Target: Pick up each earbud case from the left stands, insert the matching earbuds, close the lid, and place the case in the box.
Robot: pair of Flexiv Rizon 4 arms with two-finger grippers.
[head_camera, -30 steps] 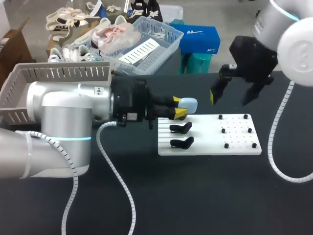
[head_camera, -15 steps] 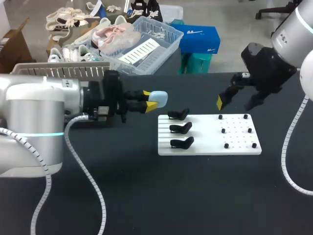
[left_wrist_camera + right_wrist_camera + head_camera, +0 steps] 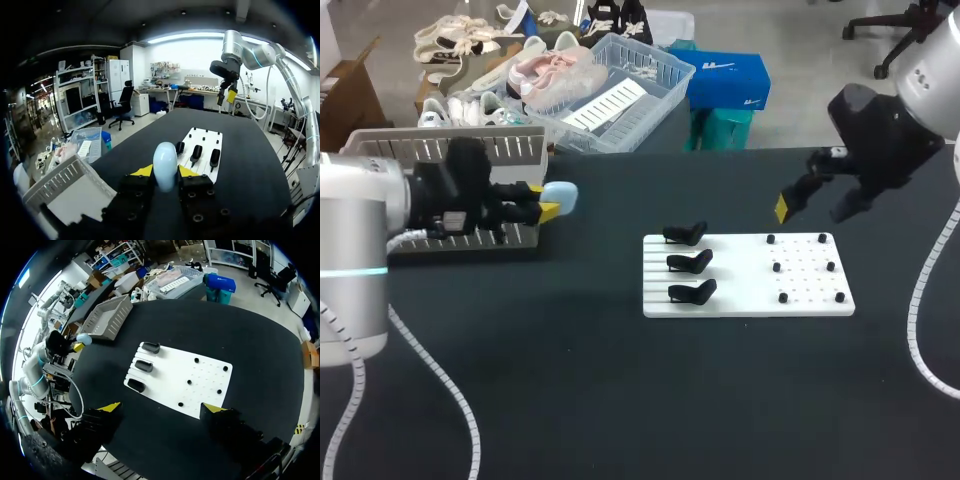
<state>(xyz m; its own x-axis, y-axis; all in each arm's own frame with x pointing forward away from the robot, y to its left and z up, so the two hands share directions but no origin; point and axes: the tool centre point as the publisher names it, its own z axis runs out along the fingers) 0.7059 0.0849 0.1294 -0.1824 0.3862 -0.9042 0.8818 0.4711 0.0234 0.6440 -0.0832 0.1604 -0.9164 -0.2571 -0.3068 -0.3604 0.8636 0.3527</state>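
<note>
- While the head view sets the left gripper (image 3: 548, 207) at middle left, in front of the grey basket (image 3: 380, 150), its wrist view shows both tips clamped on the pale blue earbud case (image 3: 165, 167).
- Right gripper (image 3: 817, 205), upper right in the head view, has its fingers wide apart; only its wrist view shows both tips.

We see a robotics lab: our left arm (image 3: 360, 230) and right arm (image 3: 932, 72) over a black table (image 3: 620, 400) with a white stand board (image 3: 740, 290).

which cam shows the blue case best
Left wrist view: the case is close up, clamped in the left gripper. Head view shows it small, by the basket; right wrist view, only a distant speck.
</note>
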